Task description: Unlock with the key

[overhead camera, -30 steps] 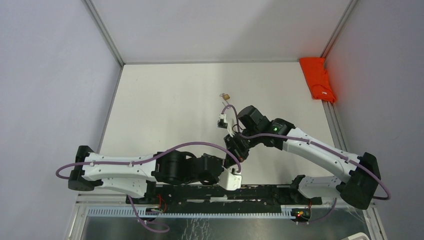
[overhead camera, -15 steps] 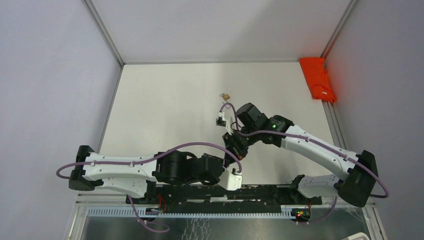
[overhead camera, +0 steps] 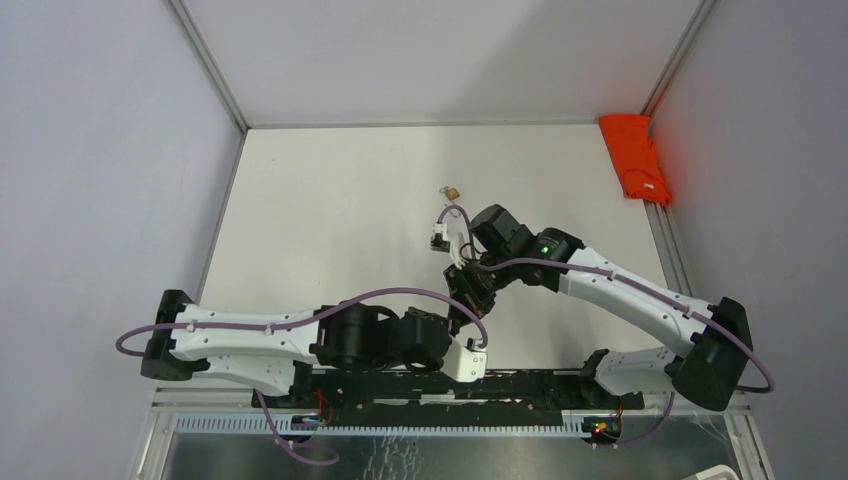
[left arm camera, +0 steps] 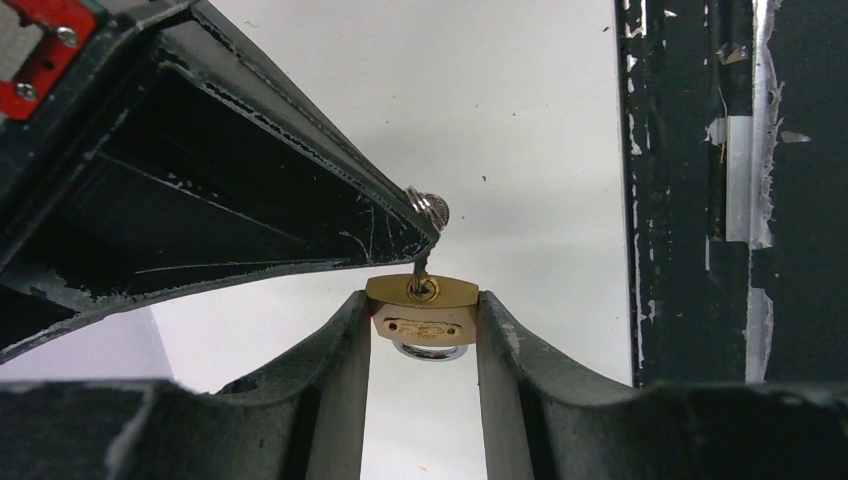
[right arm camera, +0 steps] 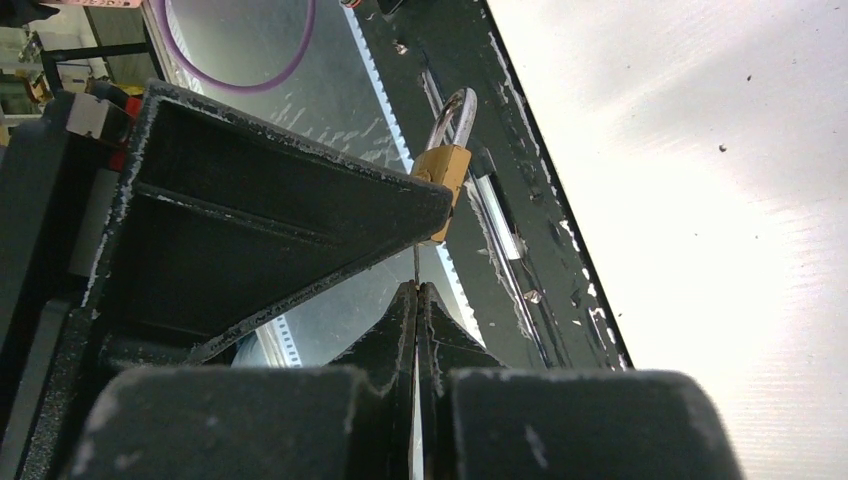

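A small brass padlock [left arm camera: 422, 322] is clamped by its sides between the two fingers of my left gripper [left arm camera: 422, 300], keyhole face toward the camera and steel shackle pointing away. A silver key [left arm camera: 431, 209] stands in the keyhole. My right gripper [right arm camera: 415, 292] is shut on the key's head, and its dark fingers [left arm camera: 300, 200] reach in from the upper left. In the right wrist view the padlock [right arm camera: 445, 175] shows beyond the left finger [right arm camera: 280, 220]. From above, the two grippers meet just ahead of the arm bases, with my left gripper [overhead camera: 460, 318] below my right gripper [overhead camera: 468, 290].
A small brass object [overhead camera: 452, 190] lies on the white table beyond the grippers. A red-orange item [overhead camera: 635, 158] sits at the far right corner by the wall. The black base rail [overhead camera: 520, 385] runs along the near edge. Grey walls close in left and right.
The right arm's wrist has crept slightly to the left. Both grips look unchanged, and the left arm has barely moved.
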Robot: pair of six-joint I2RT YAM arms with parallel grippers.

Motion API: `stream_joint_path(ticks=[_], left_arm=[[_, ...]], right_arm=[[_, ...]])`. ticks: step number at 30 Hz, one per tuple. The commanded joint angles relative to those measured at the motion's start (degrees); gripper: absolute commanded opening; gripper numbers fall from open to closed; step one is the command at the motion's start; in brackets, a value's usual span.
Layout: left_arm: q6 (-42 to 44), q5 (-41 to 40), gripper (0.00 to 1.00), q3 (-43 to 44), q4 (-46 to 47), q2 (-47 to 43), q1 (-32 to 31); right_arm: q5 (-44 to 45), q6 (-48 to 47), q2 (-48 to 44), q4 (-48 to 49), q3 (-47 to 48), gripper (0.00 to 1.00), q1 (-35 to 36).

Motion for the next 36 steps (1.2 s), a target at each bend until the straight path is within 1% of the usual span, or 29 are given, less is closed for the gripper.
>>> stream_joint_path(ticks=[1,8,18,26,36], left_arm=[[0.2,-1.0,0.02,2.8,4.2,0.2,-0.8],[0.1,-1.2,0.02,3.0,4.3,0.6,-0.9],[-1.1,-5.1,0.02,4.9,5.6,2.4,-0.9],[-1.5,-5.6,0.02,5.7,5.7,3.2,-0.8],[-1.8,-5.5,0.02,6.5,5.8,4.0,-0.9]], right_arm=[[0.8,0.2,0.2,3.1,3.1,0.0,0.3],[0.8,1.3,-0.2,5.1,3.4,0.0,0.2],[4.2,3.4,-2.4,8.1,2.3,0.0,-0.1],[7.6,4.4,-3.5,10.1,0.3,0.0,-0.2],[8.9,6.1,-3.5,14.2,-1.1,0.0,-0.5]])
